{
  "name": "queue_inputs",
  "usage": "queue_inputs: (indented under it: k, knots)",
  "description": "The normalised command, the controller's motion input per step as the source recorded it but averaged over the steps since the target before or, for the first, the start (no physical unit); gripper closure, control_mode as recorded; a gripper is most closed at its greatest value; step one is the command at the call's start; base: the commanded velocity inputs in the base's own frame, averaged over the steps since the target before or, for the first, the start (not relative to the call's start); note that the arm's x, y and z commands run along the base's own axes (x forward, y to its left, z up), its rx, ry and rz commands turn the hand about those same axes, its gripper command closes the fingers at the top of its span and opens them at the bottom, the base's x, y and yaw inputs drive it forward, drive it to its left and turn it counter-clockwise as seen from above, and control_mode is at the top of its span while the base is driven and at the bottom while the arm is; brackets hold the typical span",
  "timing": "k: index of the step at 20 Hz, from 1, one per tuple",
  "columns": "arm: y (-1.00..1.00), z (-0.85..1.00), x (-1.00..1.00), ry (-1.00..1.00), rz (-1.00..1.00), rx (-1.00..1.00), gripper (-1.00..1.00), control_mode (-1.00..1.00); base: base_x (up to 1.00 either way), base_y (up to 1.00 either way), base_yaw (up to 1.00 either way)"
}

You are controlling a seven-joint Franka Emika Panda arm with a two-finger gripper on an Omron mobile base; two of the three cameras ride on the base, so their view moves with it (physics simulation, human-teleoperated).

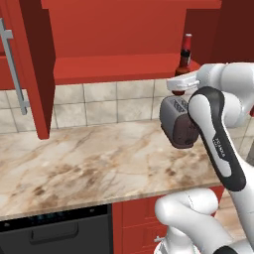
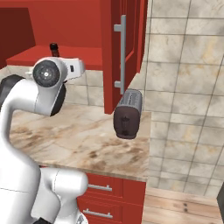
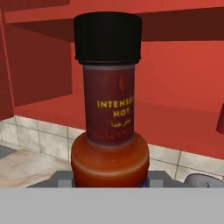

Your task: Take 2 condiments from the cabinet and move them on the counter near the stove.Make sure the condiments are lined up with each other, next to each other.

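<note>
Condiment bottle first: the dark brown one (image 3: pixel 109 109) with the black cap and red label stands upright right in front of the hand camera, its orange-red shoulder sitting down between the two grey finger tips, whose pads (image 3: pixel 65 181) press at either side of its base. The claw (image 3: pixel 109 181) is drawn in narrow and has hold of that bottle. From the left base view the same bottle (image 1: pixel 185 53) shows at the right front corner of the cabinet's inner shelf (image 1: pixel 114 69), with the arm's white wrist just below it; whether its foot touches the shelf I cannot tell. In the right base view its black cap (image 2: pixel 54 47) and dark red neck peek over the wrist.

Below, the counter (image 1: pixel 89 163) stretches wide and bare to the left of the arm, its front edge running over a dark appliance front (image 1: pixel 54 230) and the red base cabinets (image 2: pixel 109 197). A grey toaster (image 1: pixel 177 124) sits on the right part of the slab, close under the shelf corner, partly behind the elbow. The counter ends at a side edge just past the toaster (image 2: pixel 128 113), with tiled wall (image 2: pixel 188 87) beyond.

Higher up, the cabinet door (image 1: pixel 34 64) hangs open on the left, its silver bar handle (image 1: pixel 12 62) facing out; the other door (image 2: pixel 122 48) stands open on the right. Between them the shelf front is unobstructed. Farther back, a second red shape (image 3: pixel 220 120) shows at the edge of the hand view, too cropped to name.
</note>
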Motion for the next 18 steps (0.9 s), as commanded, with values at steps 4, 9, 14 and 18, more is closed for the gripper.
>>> queue_inputs:
  k: [4,9,14,18]
  knots:
    - [0.0,0.0,-0.58,-0.03,-0.01,0.0,1.0,-1.0,0.0,0.0,0.0]
    - [0.0,0.0,-0.64,-0.02,-0.04,0.0,1.0,-1.0,0.0,0.0,0.0]
    - [0.0,0.0,-0.58,0.0,-0.03,0.0,1.0,-1.0,0.0,0.0,0.0]
    - [0.0,0.0,-0.46,0.0,-0.02,0.0,1.0,-1.0,0.0,0.0,0.0]
